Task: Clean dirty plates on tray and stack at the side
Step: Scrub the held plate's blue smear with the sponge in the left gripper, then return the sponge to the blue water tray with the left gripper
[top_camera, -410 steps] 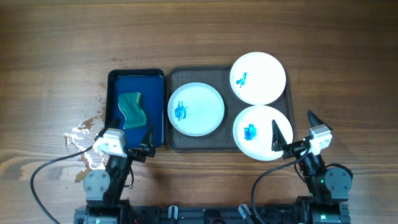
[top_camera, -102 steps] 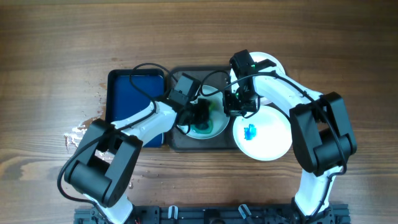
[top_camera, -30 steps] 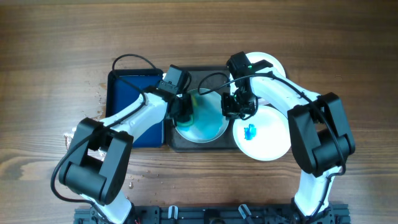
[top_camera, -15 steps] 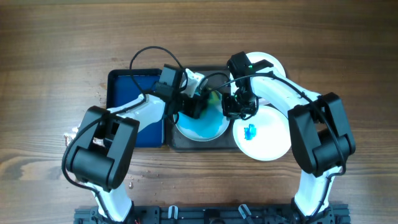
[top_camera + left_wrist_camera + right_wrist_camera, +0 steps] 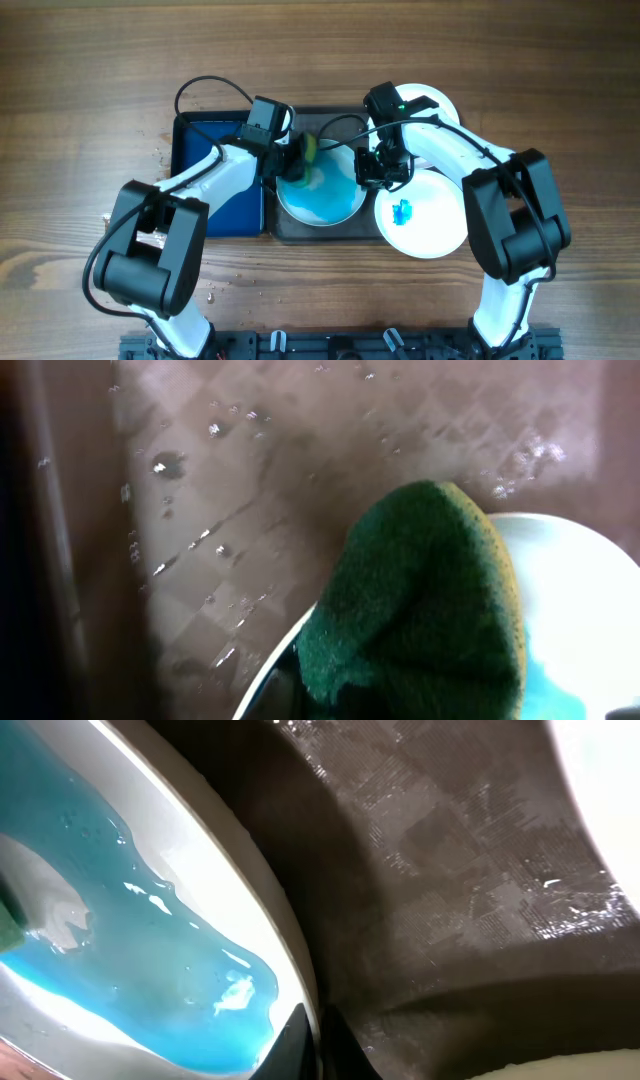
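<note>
L jaws clamp sponge (image 5: 420,610), R jaws pinch plate (image 5: 332,196).

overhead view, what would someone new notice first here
Both arms meet over the middle plate on the dark grey tray, and that plate is awash with bright blue liquid. The left gripper holds a green sponge on its upper left edge, while the right gripper pinches its right rim. The near right plate shows a small blue smear.
</note>
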Robot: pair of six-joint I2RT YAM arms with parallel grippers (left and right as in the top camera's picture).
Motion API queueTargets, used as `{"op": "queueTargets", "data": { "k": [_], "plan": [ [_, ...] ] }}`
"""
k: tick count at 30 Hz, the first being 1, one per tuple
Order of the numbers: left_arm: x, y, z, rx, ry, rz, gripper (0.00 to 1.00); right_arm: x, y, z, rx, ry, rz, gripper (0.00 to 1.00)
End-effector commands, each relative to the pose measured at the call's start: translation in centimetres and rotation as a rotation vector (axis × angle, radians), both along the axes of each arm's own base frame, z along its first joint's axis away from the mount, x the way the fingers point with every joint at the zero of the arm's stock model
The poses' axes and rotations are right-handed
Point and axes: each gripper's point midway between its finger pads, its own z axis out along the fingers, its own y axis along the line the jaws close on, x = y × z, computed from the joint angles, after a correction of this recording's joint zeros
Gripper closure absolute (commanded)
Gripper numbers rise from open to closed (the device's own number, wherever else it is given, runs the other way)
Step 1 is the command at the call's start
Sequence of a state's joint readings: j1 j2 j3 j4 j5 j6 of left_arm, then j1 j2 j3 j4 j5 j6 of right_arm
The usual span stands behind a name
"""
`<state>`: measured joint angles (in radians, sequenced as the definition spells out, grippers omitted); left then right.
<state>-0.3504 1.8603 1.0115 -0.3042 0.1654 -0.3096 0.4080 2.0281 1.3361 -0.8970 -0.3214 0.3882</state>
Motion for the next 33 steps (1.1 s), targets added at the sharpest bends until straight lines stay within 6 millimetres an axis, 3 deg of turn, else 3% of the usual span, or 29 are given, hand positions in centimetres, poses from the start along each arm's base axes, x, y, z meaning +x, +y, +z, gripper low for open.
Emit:
{"op": "queueTargets", "data": {
  "k": [1, 2, 4, 6, 9, 11, 13, 16, 17, 20, 23, 25, 31, 33],
  "plan": [
    [-5.5, 5.7, -6.2, 0.292, 0.203, 0.055, 0.96, -0.2, -0.8, -0.6, -0.038, 0.005, 0.02, 0.96],
    [-6.3, 3.9, -6.3, 0.243, 0.22, -0.03, 0.96, -0.2, -0.8, -0.5, -0.038, 0.004, 0.02, 0.96],
    [-8.9, -1.6, -5.8, 0.086, 0.249, -0.278, 0.96, -0.2, -0.8, -0.5, -0.038, 0.004, 0.02, 0.96],
    [-11.2, -4.9, -5.3, 0.006, 0.27, -0.4, 0.96, -0.2, -0.8, -0.6, -0.038, 0.004, 0.02, 0.96],
    [-11.8, -6.2, -5.1, 0.005, 0.273, -0.41, 0.96, -0.2, -0.7, -0.5, -0.038, 0.003, 0.02, 0.96],
    [-10.5, -5.3, -4.5, 0.046, 0.254, -0.326, 0.96, -0.2, -0.8, -0.6, -0.038, 0.004, 0.021, 0.96],
    [-8.8, -4.3, -2.5, 0.084, 0.2, -0.277, 0.96, -0.2, -0.7, -0.5, -0.038, 0.003, 0.02, 0.96],
    [-6.0, -1.4, 1.7, 0.198, 0.096, -0.127, 0.96, -0.2, -0.7, -0.6, -0.038, 0.003, 0.021, 0.96],
    [-5.3, -0.6, 4.0, 0.23, 0.047, -0.101, 0.96, -0.1, -0.7, -0.5, -0.036, 0.0, 0.021, 0.96],
    [-4.3, 0.8, 8.1, 0.249, -0.045, -0.033, 0.96, 0.0, -0.7, -0.5, -0.035, -0.004, 0.02, 0.96],
    [-3.7, 2.1, 11.0, 0.216, -0.108, 0.017, 0.96, 0.0, -0.7, -0.5, -0.034, -0.005, 0.02, 0.96],
    [-2.9, 4.2, 11.3, 0.214, -0.108, 0.085, 0.96, 0.0, -0.7, -0.6, -0.035, -0.004, 0.02, 0.96],
    [-0.4, 16.3, 9.0, 0.229, -0.014, 0.435, 0.96, 0.0, -0.7, -0.6, -0.035, -0.004, 0.02, 0.96],
    [-0.7, 16.8, 6.7, 0.179, 0.065, 0.393, 0.96, 0.0, -0.7, -0.6, -0.034, -0.005, 0.02, 0.96]
  ]
}}
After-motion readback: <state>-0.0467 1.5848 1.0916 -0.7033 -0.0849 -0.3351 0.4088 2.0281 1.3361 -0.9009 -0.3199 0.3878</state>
